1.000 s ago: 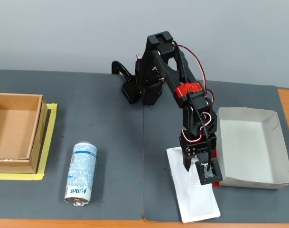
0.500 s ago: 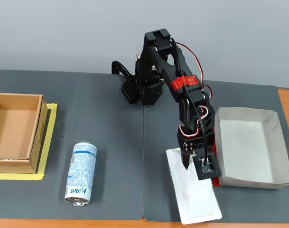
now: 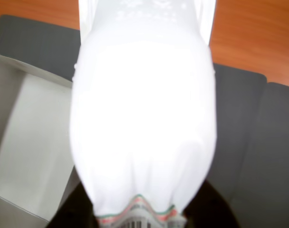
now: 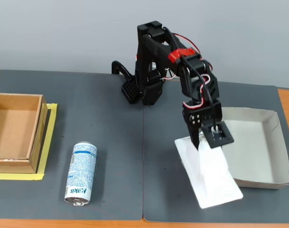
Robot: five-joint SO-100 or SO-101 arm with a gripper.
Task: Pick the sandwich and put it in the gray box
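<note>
Pincer [image 4: 201,143] — glossy white wedge sandwich [image 4: 209,175] clamped

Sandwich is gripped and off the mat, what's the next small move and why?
Probably swing right, in the fixed view, toward the gray box, keeping height. The hand holds the sandwich by its upper end, tilted, and the pack's right edge already overlaps the box's near-left corner, while most of it hangs over the mat.

A plain pale gray wall [image 4: 63,33] is seen behind an orange-brown wooden table [image 4: 286,102] covered by 2 dark gray mats [image 4: 101,142].
</note>
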